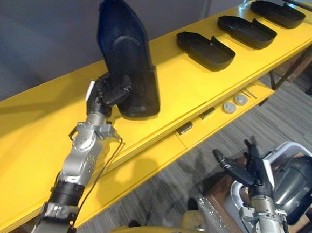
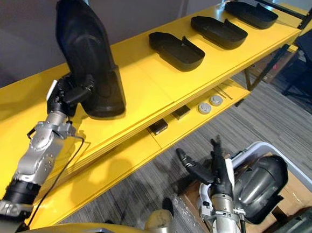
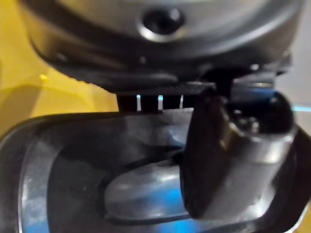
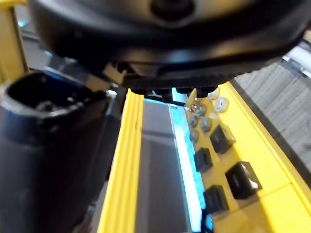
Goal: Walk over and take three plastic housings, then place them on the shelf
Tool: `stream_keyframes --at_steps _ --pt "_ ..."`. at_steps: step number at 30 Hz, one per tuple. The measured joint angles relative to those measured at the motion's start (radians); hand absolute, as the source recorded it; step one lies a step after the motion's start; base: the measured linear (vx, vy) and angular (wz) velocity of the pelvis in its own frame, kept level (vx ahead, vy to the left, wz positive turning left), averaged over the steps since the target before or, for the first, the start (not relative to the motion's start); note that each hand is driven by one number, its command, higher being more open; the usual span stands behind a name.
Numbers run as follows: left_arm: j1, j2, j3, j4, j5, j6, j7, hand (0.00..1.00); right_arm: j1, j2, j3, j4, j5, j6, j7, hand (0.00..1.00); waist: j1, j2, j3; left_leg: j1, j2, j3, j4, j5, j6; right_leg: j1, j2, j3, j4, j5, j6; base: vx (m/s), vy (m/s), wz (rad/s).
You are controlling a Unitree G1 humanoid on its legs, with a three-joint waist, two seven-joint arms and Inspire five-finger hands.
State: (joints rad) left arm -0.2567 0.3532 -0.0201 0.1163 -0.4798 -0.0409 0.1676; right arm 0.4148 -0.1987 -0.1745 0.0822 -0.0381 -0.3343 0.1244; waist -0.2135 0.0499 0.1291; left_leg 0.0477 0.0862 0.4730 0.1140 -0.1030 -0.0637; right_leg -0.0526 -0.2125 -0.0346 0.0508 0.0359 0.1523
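A black plastic housing [image 1: 125, 55] stands on end over the yellow shelf top [image 1: 47, 119], its lower end at the surface. My left hand [image 1: 110, 90] is shut on its near lower edge; in the left wrist view the thumb [image 3: 218, 155] presses inside the housing's hollow [image 3: 97, 165]. Three more black housings lie hollow side up along the shelf toward the far right: one [image 1: 204, 50], a second [image 1: 246, 31] and a third [image 1: 277, 13]. My right hand [image 2: 211, 167] hangs low over the floor, open with straight fingers, holding nothing.
A white bin [image 2: 261, 146] with dark housings [image 2: 259, 181] sits on the floor beside my right hand. The lower yellow shelf carries small round discs [image 1: 235, 104] and small black parts [image 1: 185, 128]. A grey wall backs the shelf.
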Motion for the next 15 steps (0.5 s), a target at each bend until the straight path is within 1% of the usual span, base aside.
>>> stream_keyframes --at_steps 2,3,5,8,11,13,15 --pt "-0.056 0.05 0.001 0.099 -0.024 0.003 0.011 0.0 0.001 -0.039 0.07 0.026 -0.035 0.011 0.073 1.0 -0.012 -0.002 0.002 0.011 0.002 0.005 -0.003 0.0 0.0 0.0 0.005 0.014 0.0 0.0 0.0 0.01 -0.02 -0.16" --pt "-0.069 0.057 0.001 0.122 -0.036 0.004 0.011 0.0 0.002 -0.043 0.085 0.033 -0.035 0.014 0.088 1.0 -0.013 -0.003 0.002 0.014 0.001 0.007 -0.006 0.0 0.0 0.0 0.005 0.017 0.0 0.0 -0.001 0.0 -0.013 -0.13" --pt "-0.133 0.065 0.001 0.207 -0.093 0.016 0.021 0.0 0.003 -0.043 0.142 0.066 -0.035 0.019 0.13 1.0 -0.026 -0.007 0.007 0.015 -0.002 0.008 -0.014 0.002 -0.001 -0.003 0.005 0.018 0.0 -0.001 -0.002 0.0 -0.003 -0.03" --pt "-0.187 0.079 -0.002 0.266 -0.154 0.024 0.043 0.0 0.0 -0.043 0.217 0.099 -0.04 0.032 0.143 1.0 -0.039 -0.018 0.022 0.012 -0.002 0.011 -0.014 0.002 0.0 -0.011 0.005 0.024 0.006 -0.003 -0.005 -0.03 -0.007 -0.03" --pt "-0.258 0.082 -0.006 0.309 -0.178 0.025 0.079 0.0 0.002 -0.045 0.268 0.132 -0.145 0.035 0.135 1.0 -0.041 -0.027 0.051 0.01 -0.004 0.013 -0.012 0.003 0.001 -0.021 0.005 0.03 0.02 -0.006 -0.009 -0.04 -0.008 -0.03" --pt "-0.271 0.09 -0.006 0.317 -0.188 0.025 0.09 0.0 0.004 -0.051 0.307 0.149 -0.154 0.045 0.127 1.0 -0.053 -0.027 0.052 0.001 -0.003 0.013 -0.01 0.003 0.001 -0.03 0.005 0.032 0.023 -0.006 -0.009 -0.02 -0.006 0.0" --pt "-0.299 0.096 -0.006 0.322 -0.198 0.034 0.094 0.0 0.002 -0.054 0.336 0.15 -0.154 0.055 0.114 1.0 -0.064 -0.032 0.074 -0.002 -0.001 0.013 -0.002 0.003 0.001 -0.035 0.005 0.035 0.034 -0.007 -0.011 0.0 0.0 0.0"
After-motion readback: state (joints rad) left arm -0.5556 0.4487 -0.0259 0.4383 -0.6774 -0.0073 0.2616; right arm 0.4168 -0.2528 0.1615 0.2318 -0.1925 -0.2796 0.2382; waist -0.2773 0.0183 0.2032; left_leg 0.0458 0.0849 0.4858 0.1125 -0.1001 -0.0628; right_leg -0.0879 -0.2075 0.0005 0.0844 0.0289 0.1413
